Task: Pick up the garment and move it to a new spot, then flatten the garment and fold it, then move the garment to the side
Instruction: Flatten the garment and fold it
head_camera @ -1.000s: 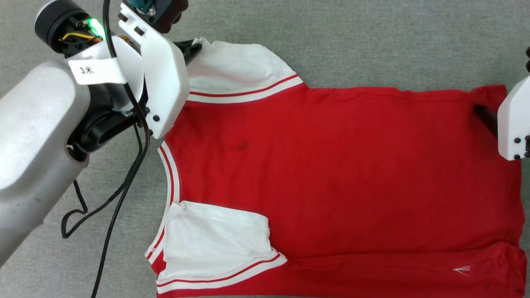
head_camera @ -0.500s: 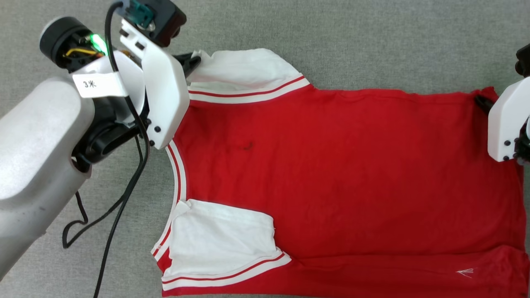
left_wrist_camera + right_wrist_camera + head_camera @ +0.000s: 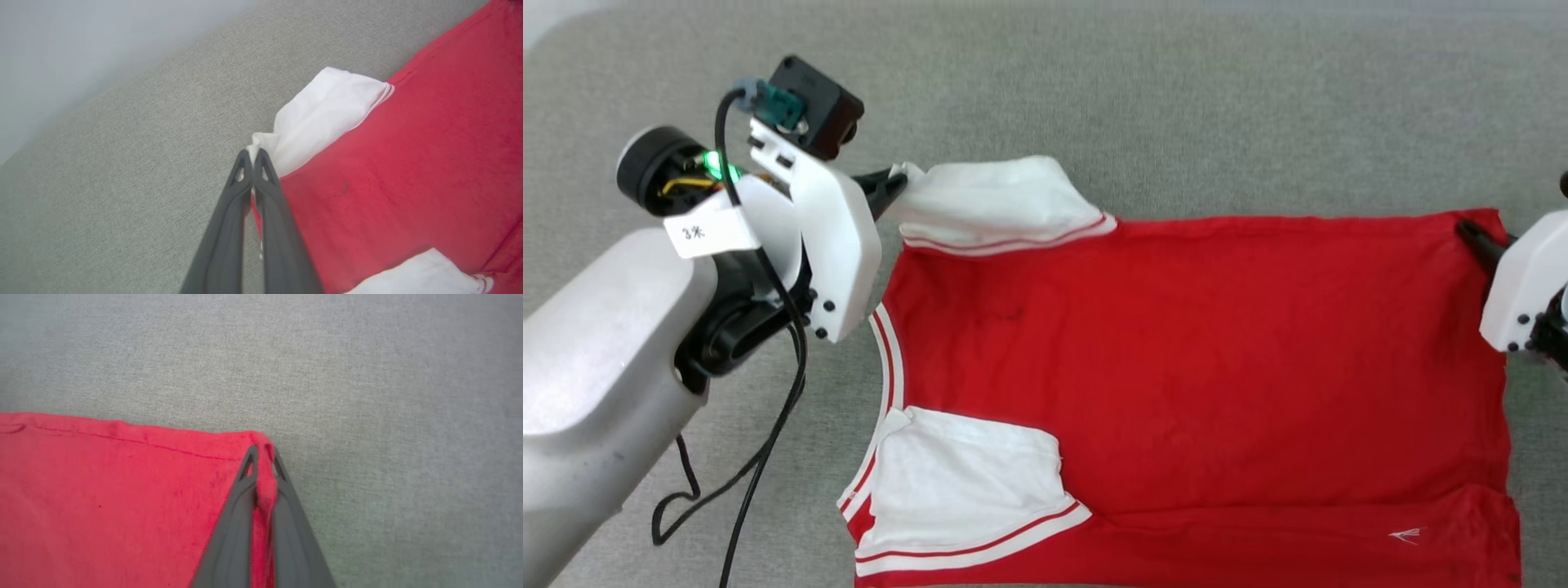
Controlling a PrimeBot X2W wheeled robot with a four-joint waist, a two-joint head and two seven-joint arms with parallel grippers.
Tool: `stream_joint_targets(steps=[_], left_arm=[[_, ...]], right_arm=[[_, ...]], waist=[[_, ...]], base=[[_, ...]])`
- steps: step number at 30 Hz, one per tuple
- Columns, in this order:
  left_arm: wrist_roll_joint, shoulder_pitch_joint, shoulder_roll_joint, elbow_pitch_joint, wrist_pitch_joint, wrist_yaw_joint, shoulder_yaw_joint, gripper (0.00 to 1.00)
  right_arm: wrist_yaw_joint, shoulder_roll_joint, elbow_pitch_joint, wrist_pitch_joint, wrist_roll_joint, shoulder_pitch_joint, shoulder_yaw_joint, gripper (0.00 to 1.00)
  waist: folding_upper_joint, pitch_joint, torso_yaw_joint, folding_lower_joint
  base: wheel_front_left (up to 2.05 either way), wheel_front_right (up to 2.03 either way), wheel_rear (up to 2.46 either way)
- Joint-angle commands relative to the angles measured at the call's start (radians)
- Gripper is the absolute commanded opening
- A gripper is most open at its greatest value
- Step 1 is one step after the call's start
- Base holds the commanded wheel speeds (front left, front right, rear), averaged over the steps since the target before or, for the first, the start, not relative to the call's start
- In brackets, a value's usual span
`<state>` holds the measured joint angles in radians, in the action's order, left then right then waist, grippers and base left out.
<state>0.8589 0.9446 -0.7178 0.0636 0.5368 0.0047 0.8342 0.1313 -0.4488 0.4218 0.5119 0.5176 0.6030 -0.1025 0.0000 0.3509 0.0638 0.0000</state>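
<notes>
The garment (image 3: 1192, 359) is a red jersey with white sleeves and striped trim, spread across the grey surface with its collar to the left. My left gripper (image 3: 894, 181) is shut on the garment at the far sleeve's shoulder corner; in the left wrist view the left gripper (image 3: 253, 154) pinches white and red cloth. My right gripper (image 3: 1470, 231) is shut on the garment's far hem corner, and the right wrist view shows red fabric (image 3: 122, 498) bunched between the right gripper's (image 3: 262, 448) fingers. The far edge is lifted. The near sleeve (image 3: 968, 482) lies folded onto the body.
Grey woven fabric (image 3: 1176, 106) covers the whole work surface, with bare room beyond the garment. Black cables (image 3: 768, 425) hang from my left arm over the surface at the left. A pale wall (image 3: 81, 49) shows past the surface's edge.
My right gripper has closed on the hem corner. My left gripper has drawn the garment's far sleeve towards me, and the sleeve now bunches. The head camera has also shifted.
</notes>
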Motion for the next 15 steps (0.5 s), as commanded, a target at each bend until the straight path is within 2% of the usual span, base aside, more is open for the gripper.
stream_joint_targets(steps=[1,15], left_arm=[[0.008,-0.022,-0.005,-0.004,-0.013,0.006,-0.004,0.00],[0.025,-0.181,-0.036,-0.067,-0.077,0.053,0.020,0.00]], right_arm=[[-0.001,0.002,0.000,-0.017,0.014,-0.021,0.010,0.00],[-0.001,0.005,-0.054,-0.086,0.145,-0.221,0.095,0.00]], waist=[[0.0000,-0.028,0.003,0.0000],[0.0000,-0.145,0.038,0.0000]], base=[[0.00,0.00,0.00],[0.00,0.00,0.00]])
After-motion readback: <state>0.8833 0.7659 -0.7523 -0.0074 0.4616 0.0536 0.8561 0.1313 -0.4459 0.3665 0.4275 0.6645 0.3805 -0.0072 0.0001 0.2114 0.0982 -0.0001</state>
